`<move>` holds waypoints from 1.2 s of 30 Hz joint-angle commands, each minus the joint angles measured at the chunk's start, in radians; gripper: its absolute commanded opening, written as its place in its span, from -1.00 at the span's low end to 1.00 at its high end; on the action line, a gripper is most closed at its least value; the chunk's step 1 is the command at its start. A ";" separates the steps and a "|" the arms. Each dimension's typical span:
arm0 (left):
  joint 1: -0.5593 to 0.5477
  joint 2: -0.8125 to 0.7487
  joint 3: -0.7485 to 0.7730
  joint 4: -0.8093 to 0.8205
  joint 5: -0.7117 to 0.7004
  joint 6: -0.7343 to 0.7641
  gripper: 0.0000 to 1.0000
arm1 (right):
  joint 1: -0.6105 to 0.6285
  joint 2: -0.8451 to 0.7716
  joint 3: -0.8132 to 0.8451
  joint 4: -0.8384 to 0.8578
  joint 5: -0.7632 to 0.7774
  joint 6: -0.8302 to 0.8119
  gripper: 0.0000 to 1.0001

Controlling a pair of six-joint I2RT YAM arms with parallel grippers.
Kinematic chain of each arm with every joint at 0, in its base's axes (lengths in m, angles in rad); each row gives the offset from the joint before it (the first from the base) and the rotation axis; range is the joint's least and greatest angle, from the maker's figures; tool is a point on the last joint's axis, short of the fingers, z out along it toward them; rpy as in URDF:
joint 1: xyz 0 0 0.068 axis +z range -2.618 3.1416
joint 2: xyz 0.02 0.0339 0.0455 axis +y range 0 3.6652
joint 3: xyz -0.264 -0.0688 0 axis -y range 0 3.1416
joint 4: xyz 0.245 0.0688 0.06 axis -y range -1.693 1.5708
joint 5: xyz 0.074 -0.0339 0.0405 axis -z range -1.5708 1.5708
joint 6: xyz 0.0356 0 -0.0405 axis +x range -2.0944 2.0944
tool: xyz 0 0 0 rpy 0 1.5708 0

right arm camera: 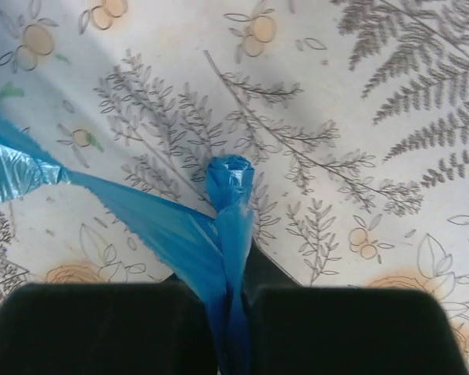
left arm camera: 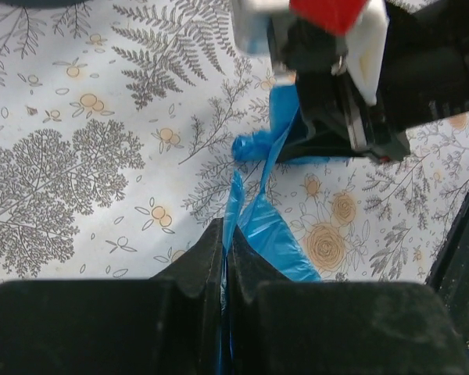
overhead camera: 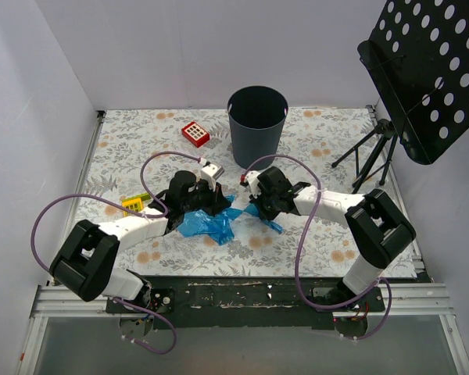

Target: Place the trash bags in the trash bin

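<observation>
Floral-covered counter (overhead camera: 328, 137), white walls. I see the left fingers (left arm camera: 189, 269) clamped on the blue trash bag (overhead camera: 205, 225) and the right fingers (right arm camera: 102, 328) clamped on its twisted end. The bag lies mid-counter, toward the near edge; the trash bin (overhead camera: 257, 125) stands by the far edge.

The trash bag (overhead camera: 207, 225) is lying on the worktop (overhead camera: 328, 148) before the trash bin (overhead camera: 258, 129), a tile (overhead camera: 195, 133) sitting left of the bin.
</observation>
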 commanded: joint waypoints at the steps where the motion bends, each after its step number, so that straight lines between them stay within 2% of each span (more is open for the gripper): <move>1: 0.008 -0.021 -0.038 0.007 -0.001 0.041 -1.00 | -0.074 0.013 -0.040 -0.007 0.146 0.027 -0.97; 5: 0.014 -0.027 -0.058 -0.004 -0.002 0.059 -1.00 | -0.244 0.028 -0.034 0.002 0.177 -0.041 -0.97; 9: 0.018 -0.022 -0.047 -0.015 -0.007 0.060 -1.00 | -0.368 0.090 0.056 0.053 0.206 -0.154 -0.97; 20: 0.018 0.044 0.115 -0.084 0.045 0.063 -1.00 | -0.493 0.433 0.501 0.226 0.400 -0.257 -0.97; 21: 0.018 0.050 0.129 -0.087 0.056 0.063 -1.00 | -0.494 0.447 0.521 0.240 0.417 -0.263 -0.74; 22: 0.018 0.056 0.143 -0.092 0.073 0.069 -1.00 | -0.498 0.452 0.529 0.248 0.413 -0.267 -0.24; 23: 0.018 0.063 0.154 -0.092 0.100 0.084 -1.00 | -0.502 0.446 0.529 0.240 0.395 -0.267 -0.05; 24: 0.018 0.071 0.163 -0.086 0.129 0.093 -0.91 | -0.507 0.434 0.514 0.225 0.373 -0.253 0.07; 25: 0.018 0.079 0.169 -0.079 0.150 0.110 -0.70 | -0.511 0.412 0.498 0.209 0.350 -0.239 0.17; 26: 0.018 0.083 0.178 -0.072 0.163 0.127 -0.61 | -0.514 0.386 0.471 0.203 0.324 -0.216 0.21; 30: 0.018 0.083 0.232 -0.046 0.176 0.185 -0.10 | -0.521 0.231 0.348 0.133 0.247 -0.141 0.34; 33: 0.020 0.059 0.302 -0.171 0.127 0.249 0.26 | -0.519 0.087 0.256 0.071 0.200 -0.073 0.39; 36: 0.079 0.010 0.324 -0.326 0.007 0.256 0.31 | -0.502 -0.035 0.169 0.021 0.187 -0.026 0.39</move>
